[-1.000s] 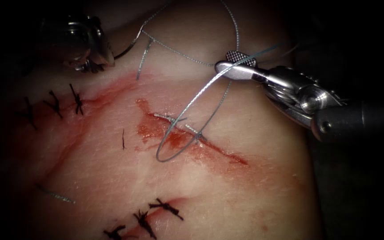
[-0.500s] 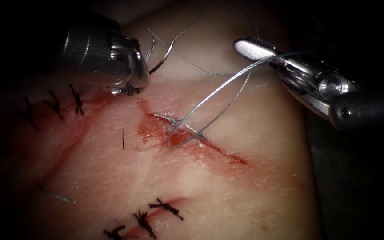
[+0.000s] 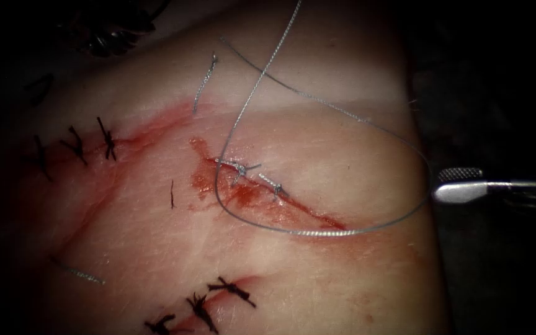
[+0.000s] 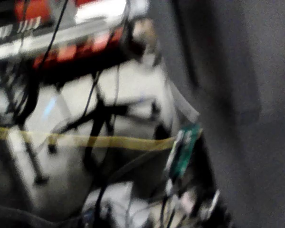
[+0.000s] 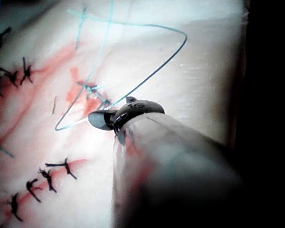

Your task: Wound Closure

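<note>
The cut [image 3: 280, 205] runs slantwise across the tissue [image 3: 317, 279], wet with red fluid [image 3: 218, 183]. Two silver stitches [image 3: 238, 166] [image 3: 273, 185] cross its upper part. The thread [image 3: 317, 232] comes down from the top edge to the stitches, sweeps in a wide loop over the cut to the right, then runs back up across the tissue. My right tool [image 3: 451, 184] is off the tissue's right edge with its jaws slightly apart, and the loop reaches its tip [image 5: 104, 118]. My left tool [image 3: 113, 28] sits dim at the far upper left.
Black stitches close older cuts at the left [image 3: 75, 146] and at the bottom [image 3: 218, 298]. A cut end of silver thread [image 3: 203, 84] lies above the cut, another [image 3: 75, 272] at the lower left, and a short black piece [image 3: 172, 193] left of the cut.
The right tool drew back to the right and down, dragging the small thread loop out into a wide one across the cut. The left tool came in, then pulled back to the upper left.
</note>
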`<state>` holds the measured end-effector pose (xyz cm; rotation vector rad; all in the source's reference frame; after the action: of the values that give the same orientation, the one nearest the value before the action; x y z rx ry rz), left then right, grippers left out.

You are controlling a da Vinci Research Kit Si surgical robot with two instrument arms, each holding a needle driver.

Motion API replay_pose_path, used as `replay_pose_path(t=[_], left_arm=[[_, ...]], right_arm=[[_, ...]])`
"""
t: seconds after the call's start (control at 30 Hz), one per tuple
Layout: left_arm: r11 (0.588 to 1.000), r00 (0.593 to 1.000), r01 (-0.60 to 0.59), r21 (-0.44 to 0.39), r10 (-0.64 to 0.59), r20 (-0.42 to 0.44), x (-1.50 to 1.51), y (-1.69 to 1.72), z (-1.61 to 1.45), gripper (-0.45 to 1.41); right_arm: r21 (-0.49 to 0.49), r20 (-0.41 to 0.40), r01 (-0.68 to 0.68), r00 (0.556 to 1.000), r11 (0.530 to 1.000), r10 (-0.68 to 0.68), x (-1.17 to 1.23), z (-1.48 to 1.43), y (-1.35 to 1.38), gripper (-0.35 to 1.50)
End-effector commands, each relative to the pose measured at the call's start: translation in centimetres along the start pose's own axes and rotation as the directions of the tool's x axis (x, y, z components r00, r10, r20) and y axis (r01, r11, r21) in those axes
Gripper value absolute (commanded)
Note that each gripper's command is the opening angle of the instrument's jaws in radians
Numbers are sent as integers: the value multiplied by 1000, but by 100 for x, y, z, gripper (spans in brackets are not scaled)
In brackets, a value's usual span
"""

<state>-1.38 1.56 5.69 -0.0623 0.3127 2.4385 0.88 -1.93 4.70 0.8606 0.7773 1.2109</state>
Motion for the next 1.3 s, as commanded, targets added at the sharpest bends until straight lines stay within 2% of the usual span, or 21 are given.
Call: replay_pose_path(t=[0.03, 0.17, 0.27, 0.33, 0.37, 0.47, 0.57, 0.67, 0.8, 0.9, 0.97, 1.1, 1.3], left_arm=[[1000, 1000, 4, 0, -4, -9, 4, 5, 3, -45], [1000, 1000, 6, 8, -6, -10, 5, 12, 6, -45], [1000, 1000, 8, 17, -8, -13, 4, 19, 11, -45], [1000, 1000, 16, 22, -16, -13, 5, 25, 12, -45], [1000, 1000, 14, 24, -14, -12, 6, 30, 13, -45], [999, 1000, 14, 30, -13, -7, 9, 48, 12, -45], [999, 1000, 7, 43, -8, 5, 14, 71, 12, -45], [999, 1000, -18, 33, 17, 22, 18, 94, 10, -45], [1000, 999, -19, -10, 19, 38, 22, 123, 9, -45], [999, 998, -21, -33, 23, 56, 24, 145, 8, -45], [999, 998, -25, -32, 27, 54, 26, 156, 9, -45], [992, 990, -121, -26, 122, 65, 32, 171, 10, -45], [976, 974, -206, 73, 197, 112, 37, 189, 17, -45]], right_arm=[[30, 38, 6, 999, 1000, -7, -13, 0, -9, 121], [110, 147, 23, 988, 994, -39, -30, -4, -32, 121], [184, 164, 37, 984, 982, -68, -29, 4, -54, 125], [246, 135, 33, 989, 969, -68, -21, 10, -66, 121], [293, 100, 30, 993, 956, -61, -14, 15, -73, 105], [332, -28, 18, 1000, 943, -9, 9, 30, -82, 106], [281, -136, -10, 989, 960, 50, 30, 48, -79, 106], [166, -283, 65, 959, 984, -16, 55, 71, -65, 113], [23, -451, -6, 892, 1000, 16, 92, 105, -36, 120], [-51, -537, -44, 844, 998, 10, 107, 128, -15, 125], [-72, -565, -60, 825, 996, 9, 108, 139, -3, 125], [-102, -617, -96, 786, 990, 12, 102, 159, 10, 113], [-141, -612, -126, 791, 982, 14, 104, 180, 2, 115]])
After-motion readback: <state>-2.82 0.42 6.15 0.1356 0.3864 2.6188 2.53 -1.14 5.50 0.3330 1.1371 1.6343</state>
